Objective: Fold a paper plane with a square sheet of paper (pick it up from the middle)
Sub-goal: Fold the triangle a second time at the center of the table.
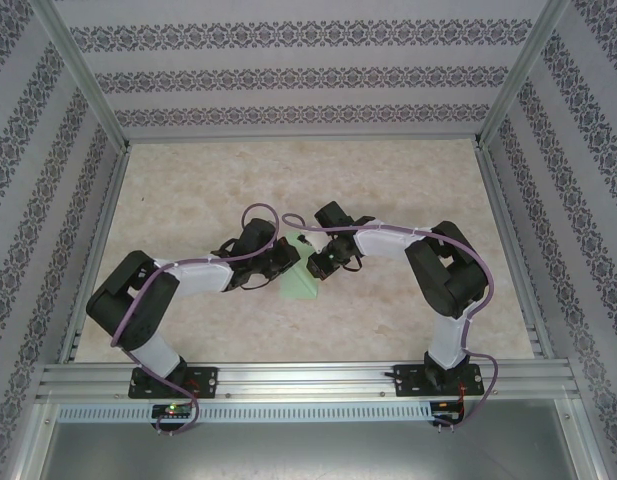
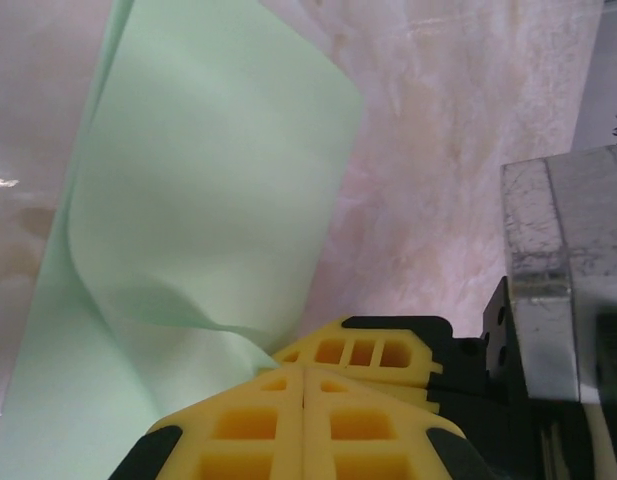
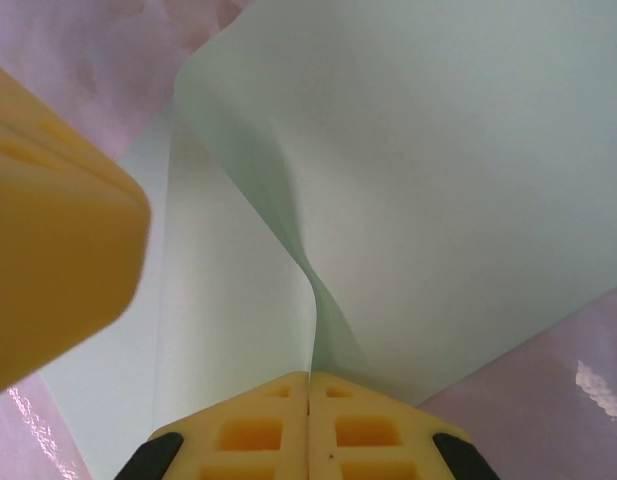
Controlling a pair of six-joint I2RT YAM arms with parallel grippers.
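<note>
A thin pale green sheet of paper [image 2: 218, 180] buckles ahead of the left hand [image 2: 303, 372] and right hand [image 3: 308, 380], both pinching it; its edges are cut off.

Light is soft and even from overhead, the table [image 1: 388, 190] pale with faint shadows. Close up, the green paper [image 3: 438, 180] shades gently along its curl; small glare spots glint on the table, and whatever sits nearest the lens blurs.

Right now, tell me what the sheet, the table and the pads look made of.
Sheet: thin paper, pale green, matte; it curls and creases softly.
Table: glossy, marble-patterned surface, perhaps laminate or film; glare spots show on it.
Pads: yellow, matte, with square pockets; likely moulded or printed plastic, maybe rubbery.
</note>
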